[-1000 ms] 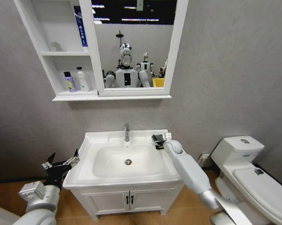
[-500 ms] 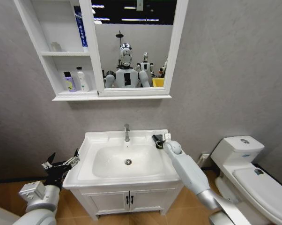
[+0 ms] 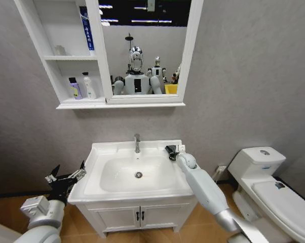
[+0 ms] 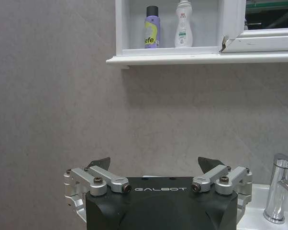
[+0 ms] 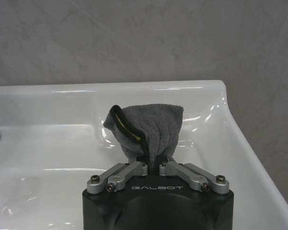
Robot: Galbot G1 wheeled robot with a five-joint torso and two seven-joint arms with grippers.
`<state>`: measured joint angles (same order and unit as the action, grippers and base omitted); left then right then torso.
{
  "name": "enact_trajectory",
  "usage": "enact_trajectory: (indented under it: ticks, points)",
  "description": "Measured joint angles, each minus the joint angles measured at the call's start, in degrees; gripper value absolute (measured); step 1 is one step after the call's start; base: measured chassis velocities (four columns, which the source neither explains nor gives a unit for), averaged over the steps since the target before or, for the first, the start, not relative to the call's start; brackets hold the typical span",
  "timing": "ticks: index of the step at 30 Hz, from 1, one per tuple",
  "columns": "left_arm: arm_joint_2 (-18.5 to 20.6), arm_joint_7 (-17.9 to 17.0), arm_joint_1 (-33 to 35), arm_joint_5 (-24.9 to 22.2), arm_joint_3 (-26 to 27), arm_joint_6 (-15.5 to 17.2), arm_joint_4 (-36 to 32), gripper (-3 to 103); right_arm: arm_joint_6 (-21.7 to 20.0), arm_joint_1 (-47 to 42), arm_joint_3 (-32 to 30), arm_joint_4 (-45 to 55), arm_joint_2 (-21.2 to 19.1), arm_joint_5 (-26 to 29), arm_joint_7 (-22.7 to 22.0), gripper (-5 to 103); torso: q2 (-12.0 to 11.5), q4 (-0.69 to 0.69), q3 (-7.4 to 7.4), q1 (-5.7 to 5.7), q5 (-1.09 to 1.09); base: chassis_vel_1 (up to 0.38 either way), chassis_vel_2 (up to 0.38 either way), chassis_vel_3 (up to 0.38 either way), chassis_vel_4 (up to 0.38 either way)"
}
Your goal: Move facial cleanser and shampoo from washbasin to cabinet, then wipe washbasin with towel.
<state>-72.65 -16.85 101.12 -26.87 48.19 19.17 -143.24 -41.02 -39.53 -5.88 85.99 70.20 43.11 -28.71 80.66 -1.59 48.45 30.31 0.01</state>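
1. Right end effector sat at the back right corner of the washbasin, just right of the faucet, arm reaching in from the lower right.
2. In the right wrist view that end effector was pinched tight on the towel: grey-black cloth bunched upright between the fingers, with a yellow-green edge along one fold.
3. Towel's lower part seemed to meet the white rim of the washbasin; can't tell if it was lifted clear.
4. Left end effector hung off the left side of the washbasin, near its front left corner, touching nothing.
5. Left wrist view: left end effector was spread wide, nothing between the fingers, pointed at the grey wall.
6. Cabinet hung on the wall above the washbasin, mirror on its right part.
7. Lower shelf held a purple bottle and a white bottle, side by side, upright.
8. Top shelf held a tall blue tube, standing.
9. Drain was in the middle of the bowl.
10. White toilet stood right of the washbasin.
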Motion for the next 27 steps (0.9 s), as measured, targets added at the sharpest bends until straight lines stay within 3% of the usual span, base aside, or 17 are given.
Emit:
enact_trajectory:
  ticks: [4, 11, 27]
  points:
    - [0.0, -0.01, 0.0, 0.0, 0.0, 0.01, 0.0, 100, -0.32, -3.22, 2.21, 7.39, 0.11, 5.88, -6.65, 5, 0.0, 0.02, 0.0, 0.0, 0.0, 0.0, 0.0, 0.0, 0.0]
    - [0.0, -0.01, 0.0, 0.0, 0.0, 0.01, 0.0, 100, -0.48, -8.71, 5.2, 12.5, 0.56, 7.59, -11.93, 5, 0.0, 0.0, 0.0, 0.0, 0.0, 0.0, 0.0, 0.0, 0.0]
    - [0.0, 0.0, 0.0, 0.0, 0.0, 0.01, 0.0, 100, 0.37, -11.32, 5.35, 6.83, 2.38, 2.78, -12.57, 5, -0.01, 0.01, 0.0, 0.0, 0.0, 0.0, 0.0, 0.0, 0.0]
